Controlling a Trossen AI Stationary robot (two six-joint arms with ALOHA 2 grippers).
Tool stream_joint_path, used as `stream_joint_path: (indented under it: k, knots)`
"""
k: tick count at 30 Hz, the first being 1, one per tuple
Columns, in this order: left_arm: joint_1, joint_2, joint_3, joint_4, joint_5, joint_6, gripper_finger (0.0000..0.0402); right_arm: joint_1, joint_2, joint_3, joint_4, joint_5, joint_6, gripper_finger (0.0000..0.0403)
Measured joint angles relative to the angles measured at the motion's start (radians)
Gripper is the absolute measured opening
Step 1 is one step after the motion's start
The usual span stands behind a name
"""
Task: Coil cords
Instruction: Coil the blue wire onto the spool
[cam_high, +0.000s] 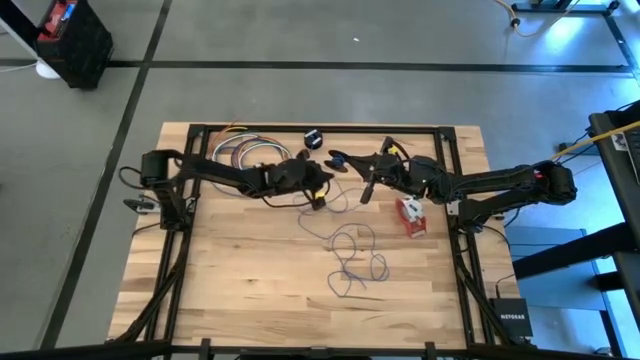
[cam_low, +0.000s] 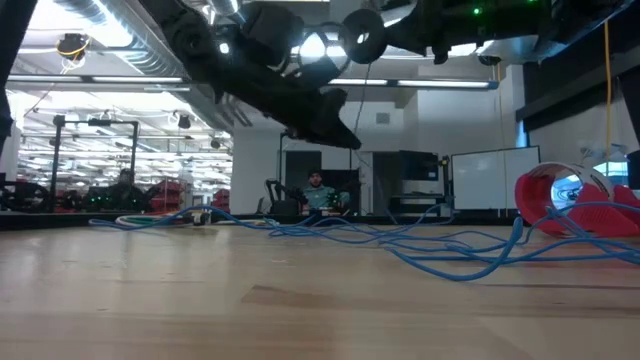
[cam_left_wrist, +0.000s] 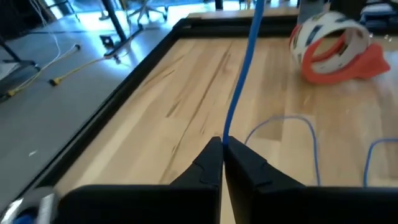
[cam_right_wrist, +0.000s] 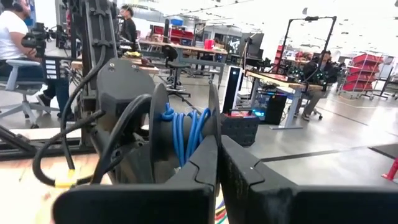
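I see the pale wooden surface first, its planks smooth and lightly grained, framed by a dark metal rail. Both arms reach in over its far half and meet near the middle. The left gripper has its fingers pressed together on the thin blue cord, which runs taut out from between the tips in the left wrist view. The right gripper is closed on a dark round spool with several blue turns already wound around its core, held up off the surface. Most of the cord lies in loose, overlapping loops on the wood just toward the near edge from the two grippers, well apart from the rail. The red-and-white tape dispenser sits beside the right arm, a red holder with a roll of tape. I judge the blue cord to be very light, limp and springy, likely to slide on smooth wood and snag on its own loops, so a pinch near the spool with gentle tension looks best. The tape dispenser looks stiffer and easier to take by its frame.
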Motion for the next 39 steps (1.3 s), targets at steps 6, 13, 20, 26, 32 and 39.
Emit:
stream_joint_path:
  k: [6,13,20,26,32,39]
  knots:
    - [0.000,-0.066,-0.001,-0.142,-0.049,0.003,0.0002,0.000,0.002,0.001,-0.029,0.000,-0.024,0.0012]
    - [0.000,-0.089,-0.002,-0.161,-0.065,0.017,0.0002,0.000,0.003,0.001,-0.084,-0.001,-0.044,0.0012]
    - [0.000,-0.117,-0.002,-0.196,-0.090,0.018,0.0002,0.000,0.003,0.001,-0.110,0.001,-0.075,0.0012]
    - [-0.001,-0.151,-0.002,-0.227,-0.097,0.000,0.0002,0.000,0.004,0.001,-0.162,0.001,-0.094,0.0012]
    - [-0.002,-0.177,-0.002,-0.248,-0.097,-0.015,0.0003,0.000,0.004,0.001,-0.188,0.001,-0.119,0.0012]
    - [-0.014,-0.210,-0.002,-0.264,-0.098,-0.017,0.0003,0.000,0.016,0.001,-0.210,0.018,-0.144,0.0012]
